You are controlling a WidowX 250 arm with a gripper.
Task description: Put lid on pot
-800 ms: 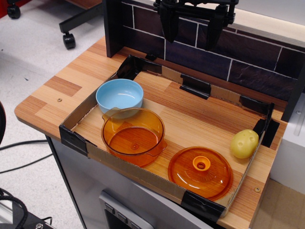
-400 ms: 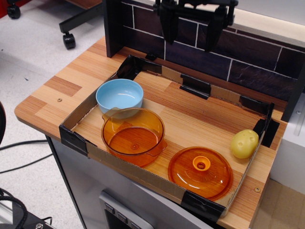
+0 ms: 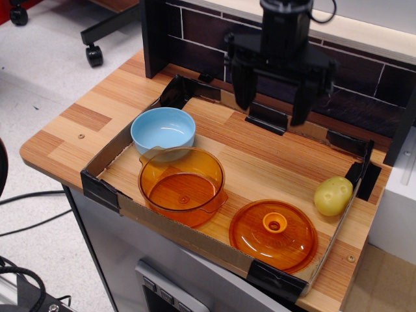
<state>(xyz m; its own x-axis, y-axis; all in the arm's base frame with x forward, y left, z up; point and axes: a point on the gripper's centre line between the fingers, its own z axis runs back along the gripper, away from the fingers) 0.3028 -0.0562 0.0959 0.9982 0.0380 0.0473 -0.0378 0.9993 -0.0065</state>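
Note:
The lid [image 3: 273, 234], a shallow translucent orange disc with an opaque orange ring knob, lies flat at the front right of the cardboard tray [image 3: 110, 192]. The pot [image 3: 182, 185], deep translucent orange and empty, stands at the front left, touching the blue bowl behind it. My gripper [image 3: 272, 116] hangs open and empty above the tray's back middle, its two black fingers [image 3: 244, 86] pointing down, well above and behind the lid.
A light-blue bowl [image 3: 163, 132] sits at the tray's back left. A yellow potato [image 3: 333, 195] lies at the right wall, next to the lid. A dark brick-pattern backsplash [image 3: 338, 81] rises behind the tray. The counter's edge drops off in front and at left.
My gripper has come down and a little to the right, from the top edge of the view to over the tray's back. The lid, pot, bowl and potato have not moved.

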